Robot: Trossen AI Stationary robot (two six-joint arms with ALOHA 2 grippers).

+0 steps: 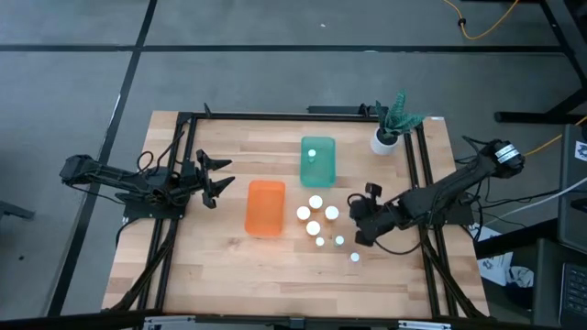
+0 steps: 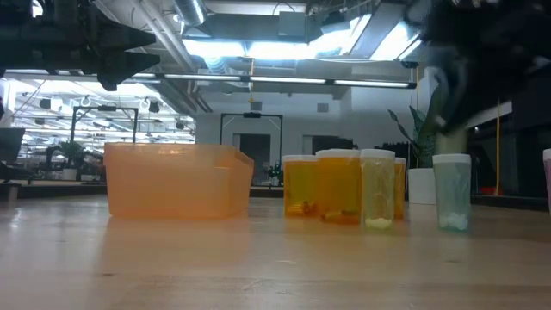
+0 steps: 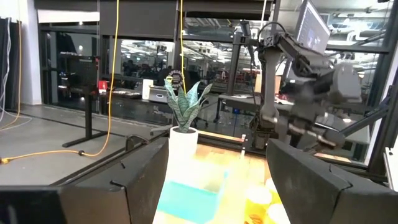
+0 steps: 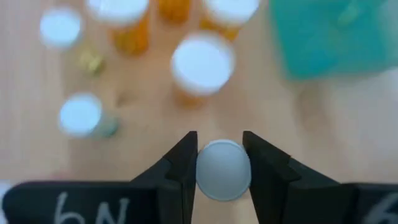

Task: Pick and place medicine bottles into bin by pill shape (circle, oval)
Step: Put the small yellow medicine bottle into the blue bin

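Observation:
My right gripper [image 4: 222,169] is shut on a white-capped medicine bottle [image 4: 222,170], right of the bottle cluster [image 1: 359,223]. Several more white-capped bottles [image 1: 315,216] stand upright on the wood between the bins and this gripper. Low down they show as orange [image 2: 338,186] and pale green [image 2: 452,191]. The orange bin [image 1: 265,208] lies mid-table, and the teal bin [image 1: 317,161] behind it holds one bottle [image 1: 312,153]. My left gripper [image 1: 215,177] waits open at the table's left, left of the orange bin. My right gripper pinches the bottle's round white cap [image 4: 222,155] between its two fingers [image 4: 184,167], one on each side. The fingers slant down from the table's right side. The cap faces up, and the bottle's body is hidden beneath it.
A white pot with a green plant [image 1: 387,136] stands at the far right corner. A black frame [image 1: 422,174] runs along the table's edges. Bare wood lies in front of the bins and the bottles [image 1: 275,270].

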